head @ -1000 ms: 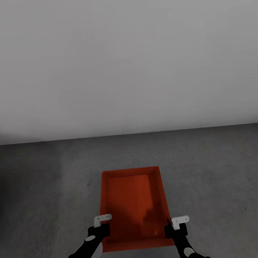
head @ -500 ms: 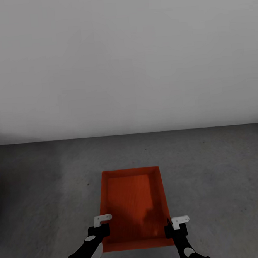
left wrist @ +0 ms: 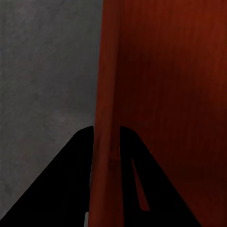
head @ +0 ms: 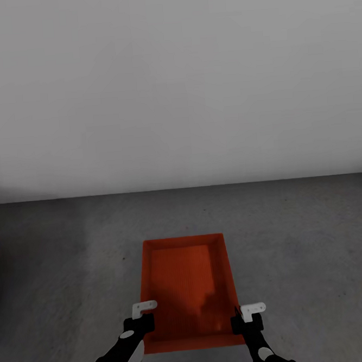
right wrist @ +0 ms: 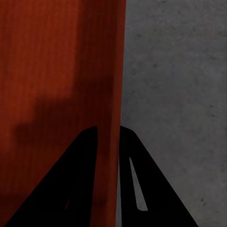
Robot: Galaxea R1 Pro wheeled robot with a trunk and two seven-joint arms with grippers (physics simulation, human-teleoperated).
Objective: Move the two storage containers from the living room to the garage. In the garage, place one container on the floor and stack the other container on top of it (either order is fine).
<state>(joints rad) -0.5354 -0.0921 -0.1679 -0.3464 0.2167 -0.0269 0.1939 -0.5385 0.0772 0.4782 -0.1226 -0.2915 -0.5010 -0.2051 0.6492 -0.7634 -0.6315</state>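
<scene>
Evidently both pincers, left and right, clamp the storage container's side walls above the floor.

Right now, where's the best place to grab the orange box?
By its thin long side walls, near the robot's end, coming from above. The box is open-topped, so fingers can straddle a wall, as both grippers do here.

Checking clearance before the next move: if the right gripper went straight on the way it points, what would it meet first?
The right gripper straddles the storage container's wall, so its fingers would slide along it, probably meeting the concrete floor first; depth is unclear.
</scene>
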